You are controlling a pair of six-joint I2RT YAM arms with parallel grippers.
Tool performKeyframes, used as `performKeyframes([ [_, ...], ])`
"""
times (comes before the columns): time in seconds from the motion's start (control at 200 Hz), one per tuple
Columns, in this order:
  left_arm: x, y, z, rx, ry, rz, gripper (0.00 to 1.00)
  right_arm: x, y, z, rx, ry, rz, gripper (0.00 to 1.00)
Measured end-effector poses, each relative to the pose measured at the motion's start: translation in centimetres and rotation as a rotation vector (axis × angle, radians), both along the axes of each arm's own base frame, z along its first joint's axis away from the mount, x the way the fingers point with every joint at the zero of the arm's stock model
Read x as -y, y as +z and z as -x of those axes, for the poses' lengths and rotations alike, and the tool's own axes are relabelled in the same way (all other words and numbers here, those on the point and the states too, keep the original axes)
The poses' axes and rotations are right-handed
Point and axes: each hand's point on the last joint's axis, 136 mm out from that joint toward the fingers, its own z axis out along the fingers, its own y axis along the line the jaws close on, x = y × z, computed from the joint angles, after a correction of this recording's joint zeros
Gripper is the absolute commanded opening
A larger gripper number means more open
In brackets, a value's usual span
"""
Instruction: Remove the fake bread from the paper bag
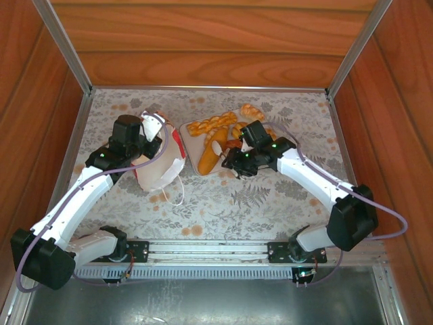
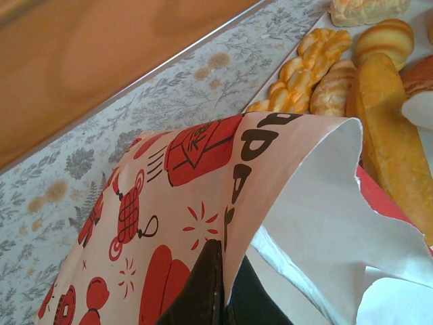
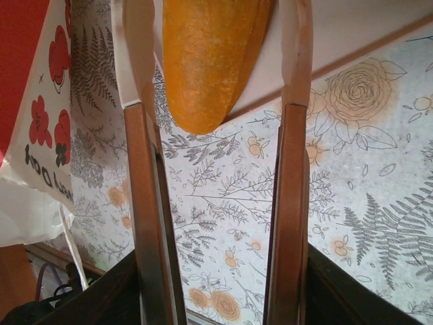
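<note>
**Bread on the tray, bag held by its rim**

Floral cloth (image 1: 257, 203) covers the table. Wooden walls (image 1: 203, 40) close it in on three sides, with two slanting metal posts (image 1: 64, 44) at the back corners.

Left of centre in the overhead view sits one paper bag (image 1: 159, 169), white with red patterns. One loop of white cord trails from it onto the cloth. The left gripper (image 2: 220, 298) is closed on the bag's rim. Its dark fingers pinch the paper wall at the bottom of the left wrist view, and the white inside of the bag gapes to their right.

Just right of the bag lies one pale tray (image 3: 352, 34), and the fake bread is on it. Six pieces can be counted in the left wrist view:
- a braided loaf (image 2: 301, 74)
- a small ribbed bun (image 2: 331, 91)
- a round bun (image 2: 385, 37)
- a long roll (image 2: 389, 142)
- a pale piece (image 2: 365, 8), cut off by the top edge
- a browner piece (image 2: 419, 71), cut off at the right edge

The right gripper (image 3: 218, 27) hangs over the tray with its two fingers parted. In its own view the long roll lies between them, its rounded end at the tray's edge. Whether either finger touches the roll cannot be told.
</note>
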Motion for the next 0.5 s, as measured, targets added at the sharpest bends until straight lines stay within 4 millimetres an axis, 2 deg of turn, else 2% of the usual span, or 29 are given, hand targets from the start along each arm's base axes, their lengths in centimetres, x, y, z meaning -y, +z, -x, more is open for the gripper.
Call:
performKeyframes([
  [0.12, 0.1, 0.0, 0.0, -0.001, -0.004, 0.002, 0.00, 0.0, 1.3, 0.0, 0.026, 0.014, -0.010, 0.46],
  [0.26, 0.1, 0.0, 0.0, -0.002, -0.006, 0.004, 0.00, -0.6, 3.8, 0.4, 0.066, 0.059, -0.064, 0.45],
  [0.39, 0.2, -0.2, -0.1, -0.004, -0.007, 0.003, 0.00, -2.9, 7.5, 1.7, 0.113, 0.161, -0.162, 0.44],
  [0.5, 0.3, -0.7, -0.5, -0.015, -0.007, -0.003, 0.00, -5.4, 10.6, 3.7, 0.141, 0.282, -0.254, 0.44],
])
